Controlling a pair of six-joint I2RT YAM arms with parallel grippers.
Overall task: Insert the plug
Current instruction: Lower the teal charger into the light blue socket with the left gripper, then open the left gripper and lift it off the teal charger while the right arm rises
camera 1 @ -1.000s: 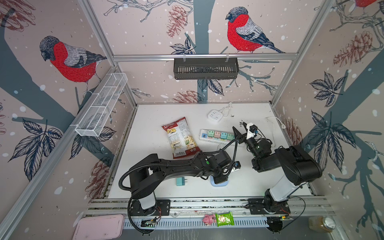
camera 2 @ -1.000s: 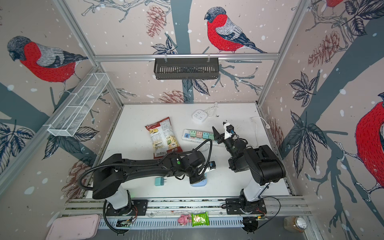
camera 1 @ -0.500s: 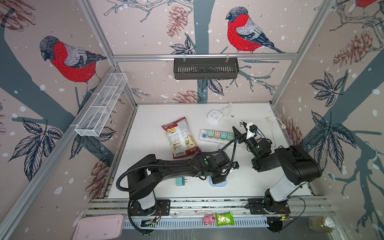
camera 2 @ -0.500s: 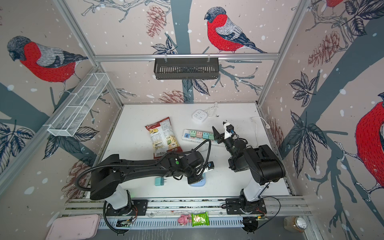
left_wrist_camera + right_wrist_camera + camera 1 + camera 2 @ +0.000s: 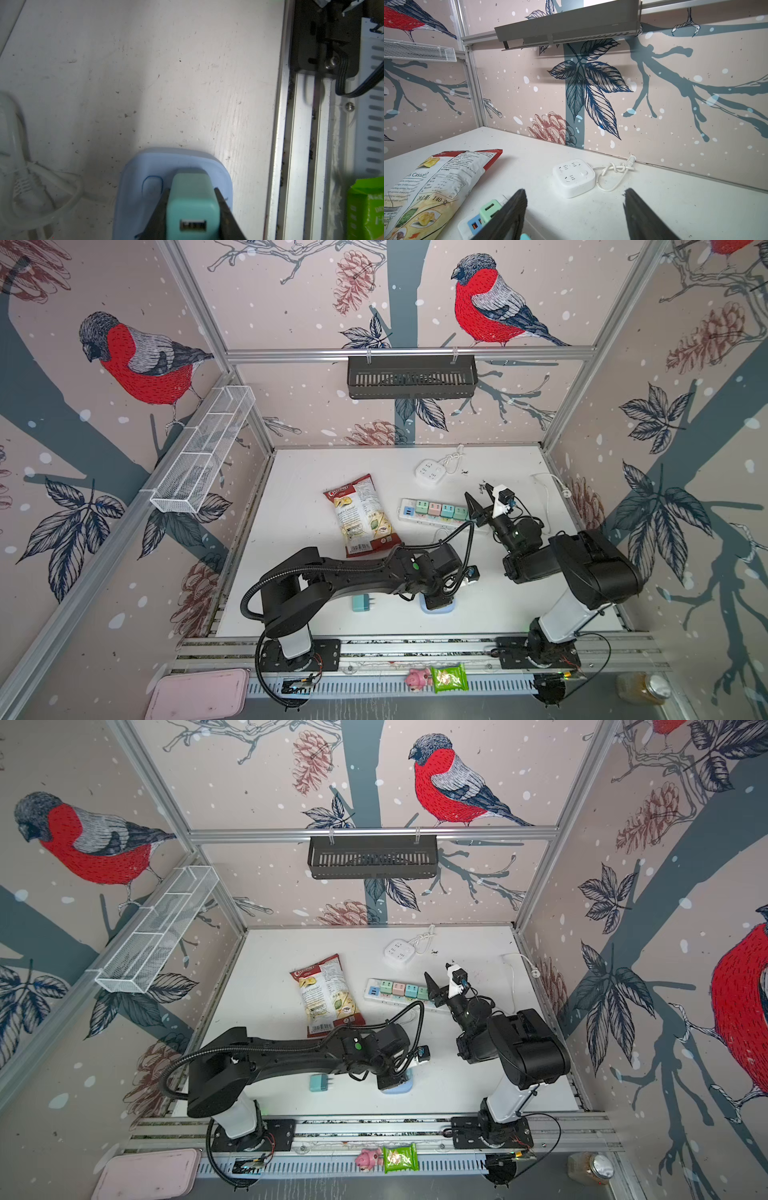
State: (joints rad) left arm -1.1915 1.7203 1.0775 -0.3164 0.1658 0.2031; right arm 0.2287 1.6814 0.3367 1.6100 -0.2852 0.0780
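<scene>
My left gripper [image 5: 192, 209] is shut on a teal plug [image 5: 192, 199] with a USB port on its top. The plug stands upright on a light blue socket block [image 5: 137, 187]; its prongs are hidden. In both top views this gripper [image 5: 438, 598] [image 5: 392, 1079] points down over the blue block [image 5: 436, 609] [image 5: 400, 1089] near the table's front edge. My right gripper [image 5: 481, 499] [image 5: 439, 982] hangs open and empty above the right end of a long white power strip [image 5: 436, 510]. Its two black fingers [image 5: 508, 216] stand wide apart.
A second teal plug [image 5: 363, 603] lies loose left of the blue block. A chips bag [image 5: 361, 514] lies mid-table, with a square white socket [image 5: 430, 472] and its knotted cord behind. A white cable [image 5: 548, 489] runs by the right wall. The front rail [image 5: 299, 145] is close.
</scene>
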